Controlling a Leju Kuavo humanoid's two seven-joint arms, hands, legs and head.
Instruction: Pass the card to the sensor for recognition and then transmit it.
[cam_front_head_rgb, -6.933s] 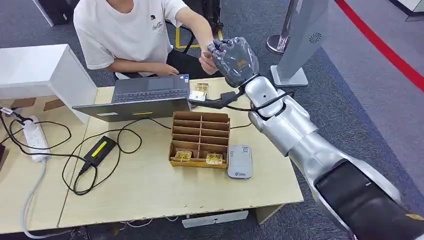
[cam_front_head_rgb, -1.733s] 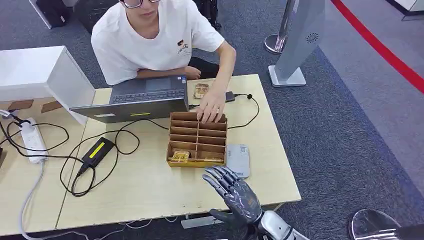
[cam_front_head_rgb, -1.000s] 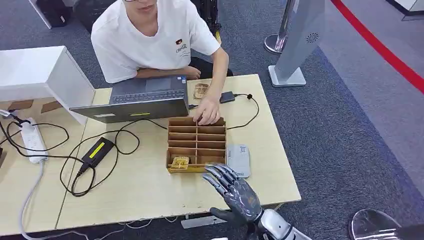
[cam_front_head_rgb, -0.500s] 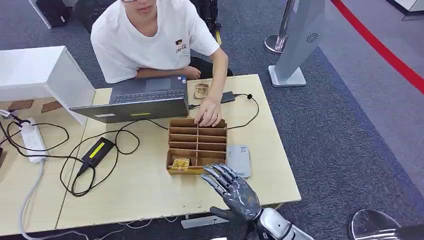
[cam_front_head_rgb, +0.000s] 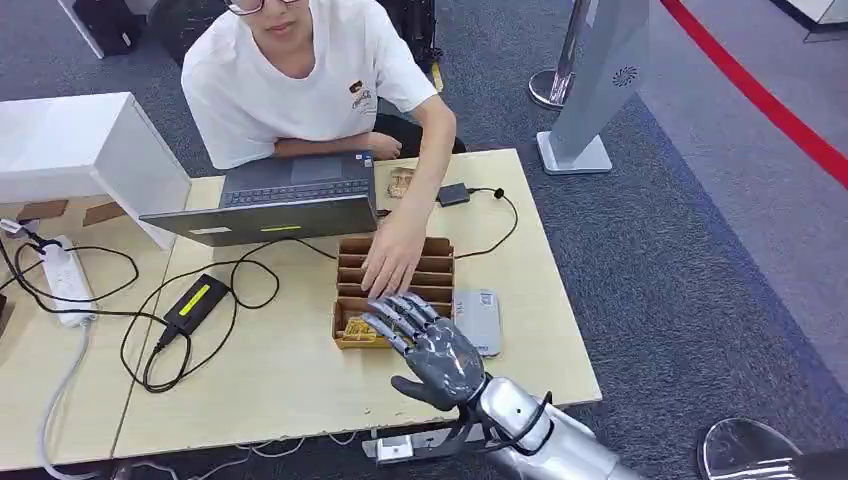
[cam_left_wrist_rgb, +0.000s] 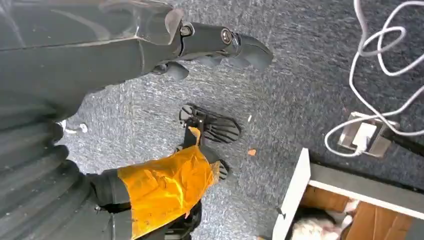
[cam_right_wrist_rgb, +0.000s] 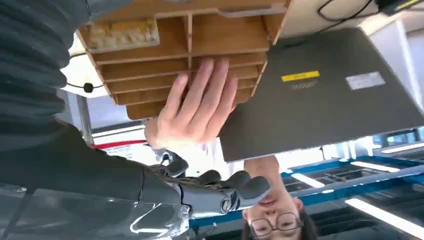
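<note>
A brown divided cardboard box (cam_front_head_rgb: 436, 262) stands mid-table. Gold cards (cam_front_head_rgb: 356, 330) lie in its front left compartment, and the right wrist view shows these cards (cam_right_wrist_rgb: 122, 32) too. My right hand (cam_front_head_rgb: 425, 347) hovers over the box's front edge, fingers spread and holding nothing; its fingers (cam_right_wrist_rgb: 220, 192) are extended. A person's hand (cam_front_head_rgb: 390, 262) lies flat on the box's middle rows, just beyond my fingertips. The grey card sensor (cam_front_head_rgb: 482, 315) lies right of the box, partly behind my hand. My left hand (cam_left_wrist_rgb: 220, 42) hangs over the floor with nothing in it.
A person in a white shirt (cam_front_head_rgb: 300, 80) sits behind the table at a grey laptop (cam_front_head_rgb: 270, 205). More gold cards (cam_front_head_rgb: 400, 181) lie beside the laptop. A black adapter (cam_front_head_rgb: 198, 298) with cables sits left, and a power strip (cam_front_head_rgb: 62, 275) at the far left.
My right hand moved left and forward, from beside the sensor to over the box's front edge. The person's hand slid from the box's far row towards its middle.
</note>
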